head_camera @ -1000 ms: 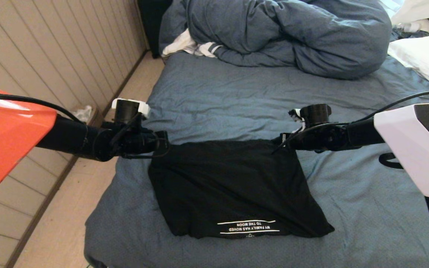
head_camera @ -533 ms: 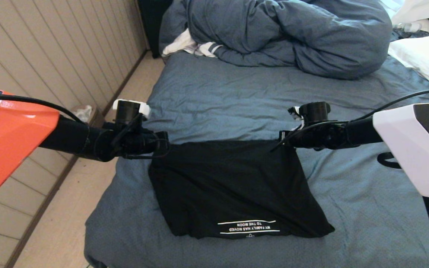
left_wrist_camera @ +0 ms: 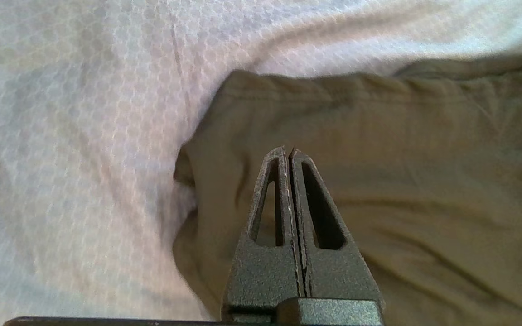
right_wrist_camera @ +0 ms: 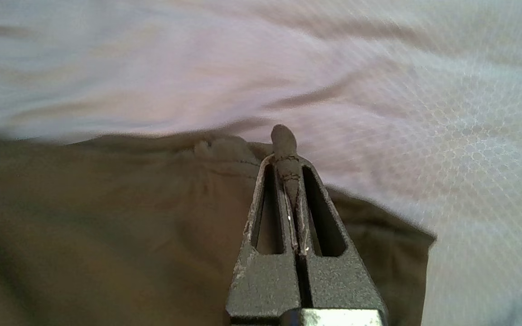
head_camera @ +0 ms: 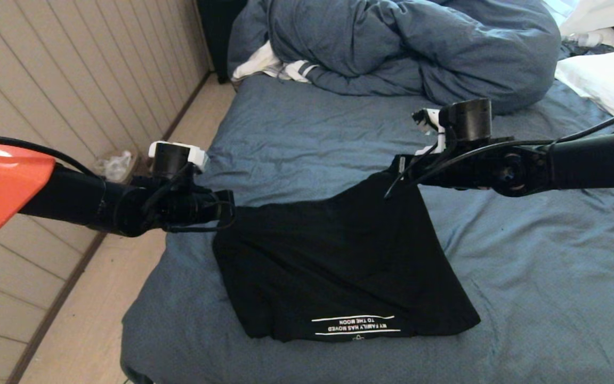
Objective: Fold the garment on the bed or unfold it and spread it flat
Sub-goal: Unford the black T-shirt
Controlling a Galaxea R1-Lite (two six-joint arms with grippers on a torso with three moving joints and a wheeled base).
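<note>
A bunched blue-grey duvet fills twelve o'clock, a white-and-striped cloth tucked at its eleven o'clock edge. A white pillow lies at two o'clock. Panelled wall runs along nine o'clock.

Left gripper closed over dark thin-fabric garment on pale textured bed sheet.
The two dark grey slotted fingers are seen pressed together, tips over the cloth near its corner; whether fabric is pinched cannot be told. The garment's hemmed edge is seen lying wrinkled on the sheet.
</note>
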